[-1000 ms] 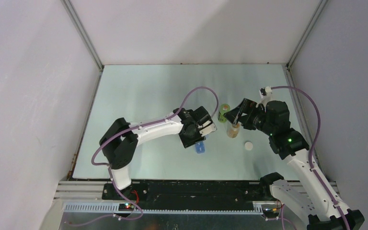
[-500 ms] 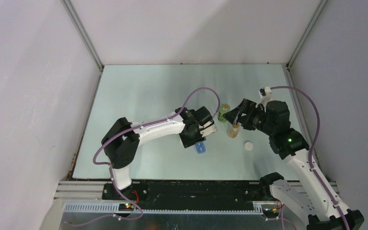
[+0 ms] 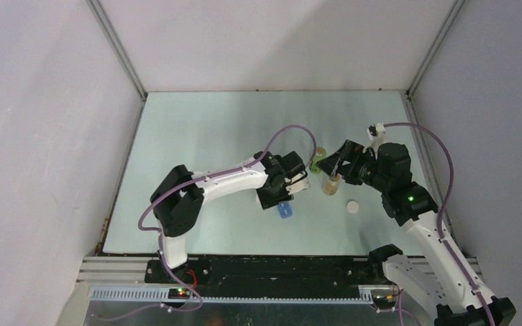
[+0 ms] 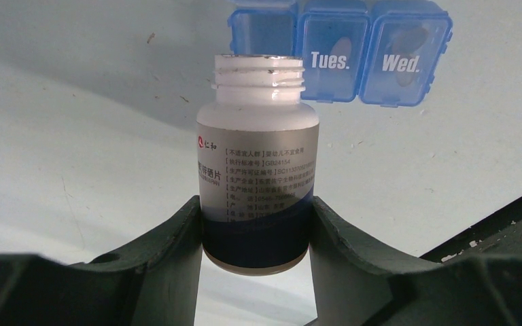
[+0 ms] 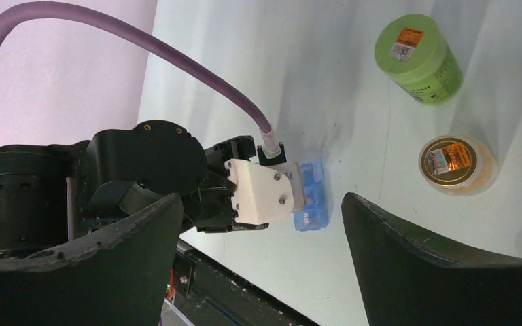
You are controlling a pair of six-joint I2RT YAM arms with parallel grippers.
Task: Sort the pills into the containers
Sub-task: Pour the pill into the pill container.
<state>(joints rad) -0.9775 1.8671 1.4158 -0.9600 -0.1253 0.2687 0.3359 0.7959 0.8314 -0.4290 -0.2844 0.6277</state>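
My left gripper (image 4: 256,231) is shut on the lower body of a white pill bottle (image 4: 258,156), which has no cap on its threaded neck. The bottle's mouth points at a blue pill organiser (image 4: 353,51) with lids marked Tues. and Wed.; a dim shape shows through the Wed. lid. From above, the left gripper (image 3: 287,180) hovers just behind the organiser (image 3: 284,211). My right gripper (image 5: 262,204) is open with nothing in it, hanging above the green bottle (image 3: 318,160) and the amber bottle (image 3: 331,183). No loose pills show.
A small white cap (image 3: 353,206) lies to the right of the organiser. The green bottle (image 5: 418,58) and the amber bottle (image 5: 457,163) stand close together, both capped. The left arm's purple cable (image 3: 292,132) loops over the middle of the table.
The left elbow has shifted slightly to the right, but the left gripper has hardly moved. The right arm has not moved.
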